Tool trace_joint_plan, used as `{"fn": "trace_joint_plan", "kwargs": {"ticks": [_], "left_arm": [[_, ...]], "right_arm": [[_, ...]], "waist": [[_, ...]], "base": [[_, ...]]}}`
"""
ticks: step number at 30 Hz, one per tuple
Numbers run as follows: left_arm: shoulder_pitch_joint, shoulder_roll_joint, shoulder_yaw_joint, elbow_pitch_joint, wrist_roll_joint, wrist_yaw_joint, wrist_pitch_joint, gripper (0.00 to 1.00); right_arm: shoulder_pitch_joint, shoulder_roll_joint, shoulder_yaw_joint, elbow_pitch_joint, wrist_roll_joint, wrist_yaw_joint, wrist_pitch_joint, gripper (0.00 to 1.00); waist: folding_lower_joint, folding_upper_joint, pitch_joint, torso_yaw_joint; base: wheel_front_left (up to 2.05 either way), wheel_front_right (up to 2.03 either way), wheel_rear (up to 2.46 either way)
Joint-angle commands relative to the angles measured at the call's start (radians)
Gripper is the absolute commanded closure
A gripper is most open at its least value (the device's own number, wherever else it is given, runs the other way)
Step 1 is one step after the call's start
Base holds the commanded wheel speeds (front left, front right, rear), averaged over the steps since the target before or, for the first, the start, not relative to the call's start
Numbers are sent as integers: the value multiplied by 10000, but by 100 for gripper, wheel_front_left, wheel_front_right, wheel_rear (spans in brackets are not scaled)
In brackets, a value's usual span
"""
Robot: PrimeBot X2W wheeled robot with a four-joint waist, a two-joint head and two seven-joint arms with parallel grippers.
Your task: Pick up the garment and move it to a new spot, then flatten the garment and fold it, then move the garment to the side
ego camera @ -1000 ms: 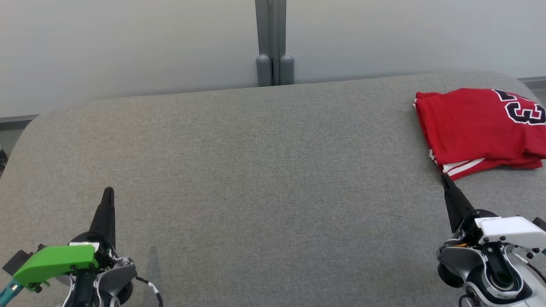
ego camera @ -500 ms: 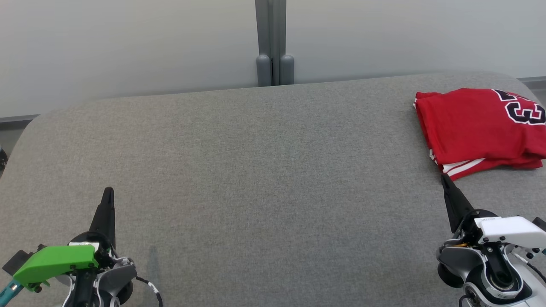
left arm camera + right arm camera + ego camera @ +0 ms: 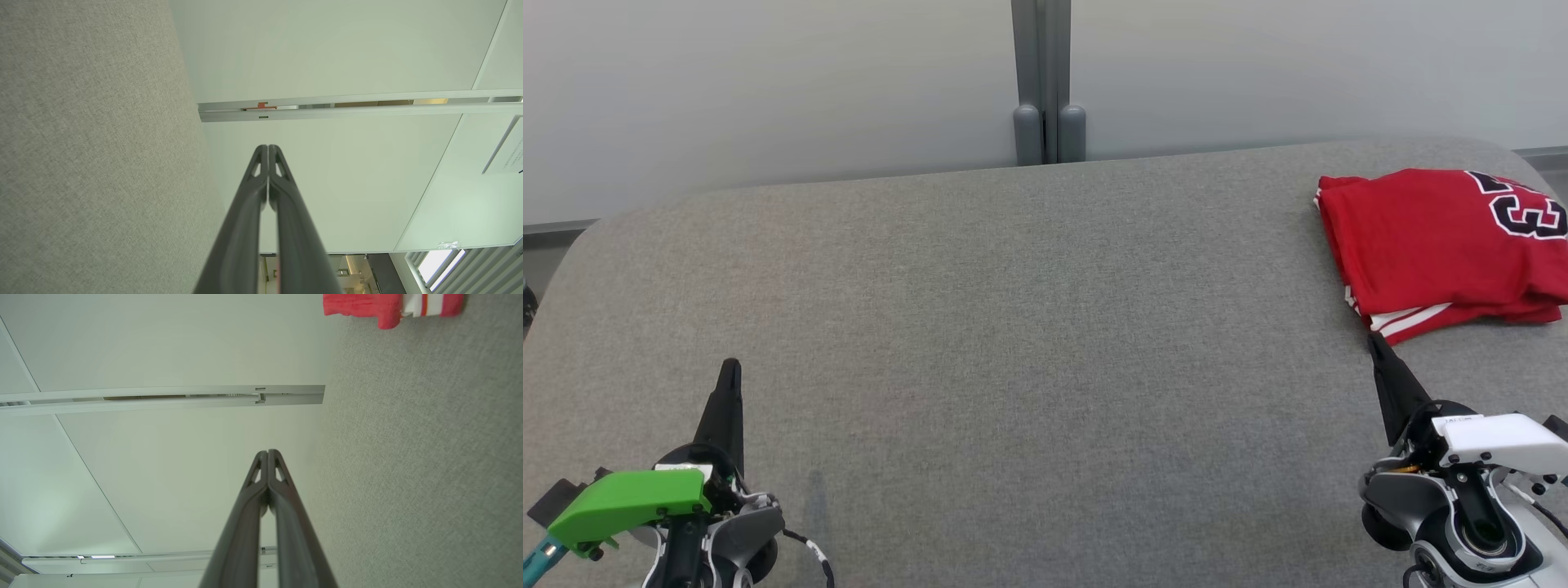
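Dark left gripper (image 3: 730, 365) closed, empty; right gripper (image 3: 1374, 339) likewise.

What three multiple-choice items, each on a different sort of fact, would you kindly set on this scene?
1. Where on the grey surface does the red garment lie?
A. near left
B. far right
C. centre

2. What colour are the stripes at its edge?
A. white
B. blue
C. yellow

3. On the right gripper, how do the jaws stand?
A. wide open
B. shut on cloth
C. shut, empty

Answers: B, the head view shows it at the far right; A, white bands edge the red cloth; C, they meet with nothing between.
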Motion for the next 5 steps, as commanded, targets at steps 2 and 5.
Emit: {"fn": "trace_joint_plan", "kwargs": {"ticks": [2,5], "left_arm": [[-114,0,46,-42,2,-43,49,100],[-114,-1,47,-41,4,-43,52,100]], "right_arm": [[-121,-42,32,-43,97,4,-43,100],[-126,-66,61,-51,117,4,-74,100]], "waist": [[0,0,0,0],[0,0,1,0]], "base": [[0,0,0],[0,0,0]]}}
